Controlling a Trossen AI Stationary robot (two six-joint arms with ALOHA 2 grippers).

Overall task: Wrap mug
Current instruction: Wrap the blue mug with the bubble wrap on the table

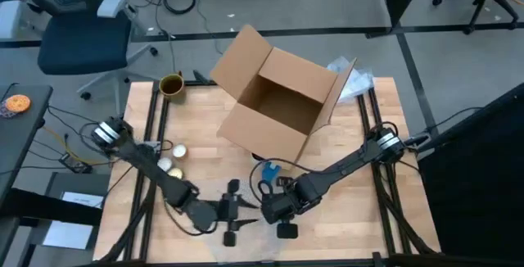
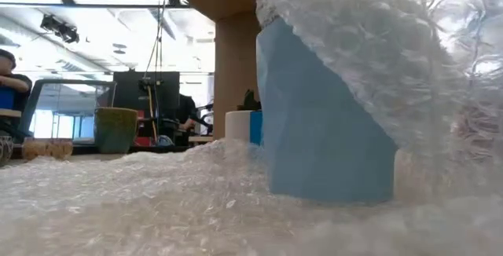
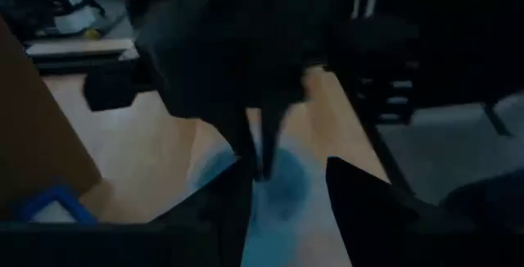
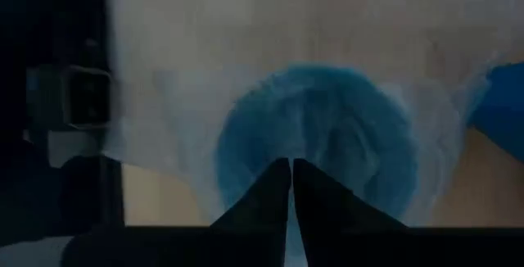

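Note:
A blue mug (image 2: pixel 322 138) stands on a sheet of clear bubble wrap (image 2: pixel 157 201), and part of the sheet is drawn over the mug's top (image 2: pixel 369 44). My right gripper (image 4: pixel 291 173) is over the mug (image 4: pixel 319 144), shut on the wrap. In the high view this gripper (image 1: pixel 277 205) hides the mug. My left gripper (image 3: pixel 286 210) is open beside it, low over the table (image 1: pixel 233 211), with the wrapped mug (image 3: pixel 282 187) seen beyond its fingers. My right gripper pinches the bubble wrap (image 4: pixel 291 146) between its two fingertips, right over the mug's open top. The fingers come from above, pointing down. The wrap slopes down from there over the mug's side, and the rest lies on the table.
An open cardboard box (image 1: pixel 278 95) stands at the table's far middle. A green cup (image 1: pixel 171 84) is at the far left corner, and small candles in jars stand by the left arm. A small blue object (image 1: pixel 268 170) sits just beyond the grippers.

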